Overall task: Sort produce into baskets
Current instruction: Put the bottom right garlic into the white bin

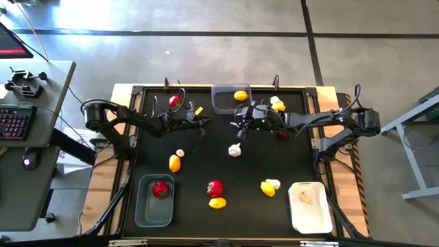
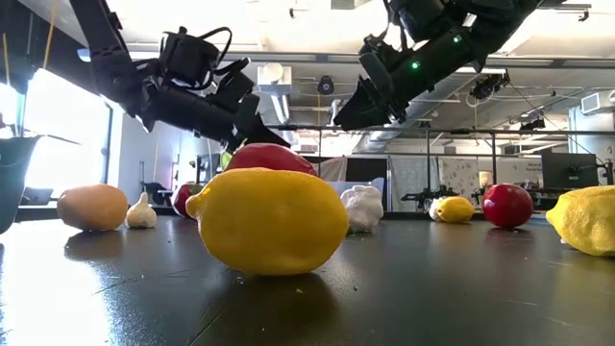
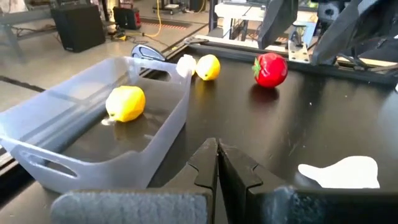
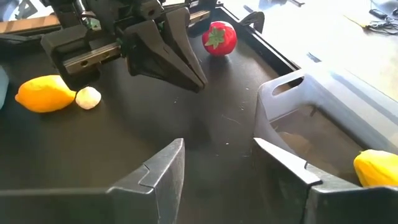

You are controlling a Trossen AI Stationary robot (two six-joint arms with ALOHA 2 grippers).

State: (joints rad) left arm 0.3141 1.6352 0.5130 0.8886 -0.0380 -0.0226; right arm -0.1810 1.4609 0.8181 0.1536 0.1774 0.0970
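Yellow lemon (image 4: 377,168) lies in the grey basket (image 4: 323,102); my right fingers (image 4: 217,167) spread empty beside it, left fingers (image 3: 217,165) pressed together.

The table (image 1: 219,168) has a black top with a dull sheen that throws soft reflections of the produce, and pale wood shows along its edges. The far basket (image 3: 93,134) is translucent grey plastic, smooth and slightly frosted, while the basket (image 1: 306,206) at the near right looks like opaque white plastic. The lemon (image 2: 269,221) closest to the low camera has a finely pebbled, matt yellow skin, the red fruit (image 3: 270,70) is glossy with a bright highlight, and the gripper fingers (image 4: 165,168) look like dark matt plastic.
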